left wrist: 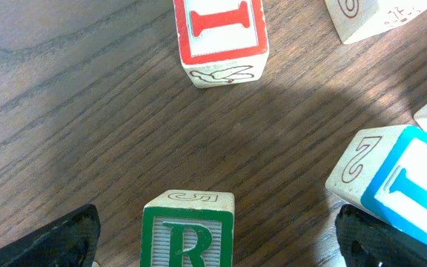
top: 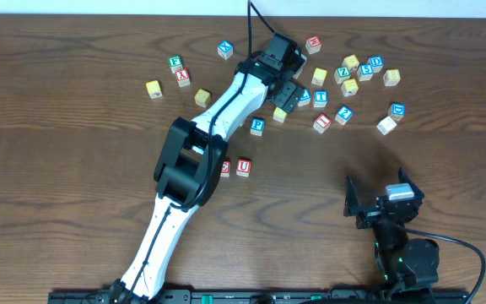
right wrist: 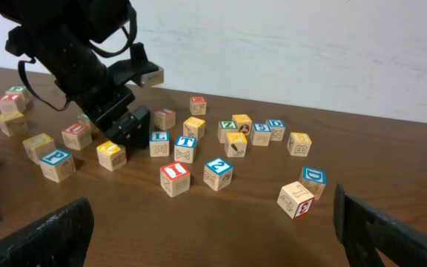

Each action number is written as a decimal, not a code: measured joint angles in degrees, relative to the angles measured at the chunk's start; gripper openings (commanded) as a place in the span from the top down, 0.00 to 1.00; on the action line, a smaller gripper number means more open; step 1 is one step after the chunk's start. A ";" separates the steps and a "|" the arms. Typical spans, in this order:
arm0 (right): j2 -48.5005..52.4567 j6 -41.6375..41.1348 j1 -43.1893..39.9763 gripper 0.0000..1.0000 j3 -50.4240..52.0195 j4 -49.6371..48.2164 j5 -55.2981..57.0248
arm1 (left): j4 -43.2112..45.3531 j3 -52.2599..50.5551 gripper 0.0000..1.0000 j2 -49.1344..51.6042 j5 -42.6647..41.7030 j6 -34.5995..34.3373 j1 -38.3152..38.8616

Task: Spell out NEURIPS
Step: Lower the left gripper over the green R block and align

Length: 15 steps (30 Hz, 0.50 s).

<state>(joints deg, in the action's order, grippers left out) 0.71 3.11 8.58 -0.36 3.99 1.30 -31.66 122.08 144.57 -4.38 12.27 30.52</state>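
NEURIPS is not spelled yet; its cubes lie scattered on the table [top: 74,169]. The green R cube [left wrist: 187,230] stands upright between the fingers of the left claw [left wrist: 221,248], which gapes wide and touches it on neither side. Just ahead of that claw sits the red I cube [left wrist: 221,30], and a blue-lettered cube [left wrist: 402,182] lies tilted by its right finger. The blue P cube [top: 258,126] rests near, beside the arm. The right claw [right wrist: 217,237], equally wide and holding nothing, hangs well apart from the cluster.

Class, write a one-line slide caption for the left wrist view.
Green R cube centred between the wide-open left jaws, red I cube beyond it, on the wooden table.
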 measured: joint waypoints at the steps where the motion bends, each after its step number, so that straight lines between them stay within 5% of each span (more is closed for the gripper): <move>1: 0.00 0.00 0.00 0.01 0.00 0.00 0.00 | 0.00 0.00 0.05 0.00 0.00 -0.02 0.00; 15: 0.00 0.00 0.00 0.01 0.00 0.00 0.00 | -0.20 0.00 0.22 0.00 0.00 0.15 0.00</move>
<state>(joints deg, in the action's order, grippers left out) 0.71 3.11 8.58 -0.36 3.99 1.30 -31.86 122.08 144.57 -4.38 12.43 30.52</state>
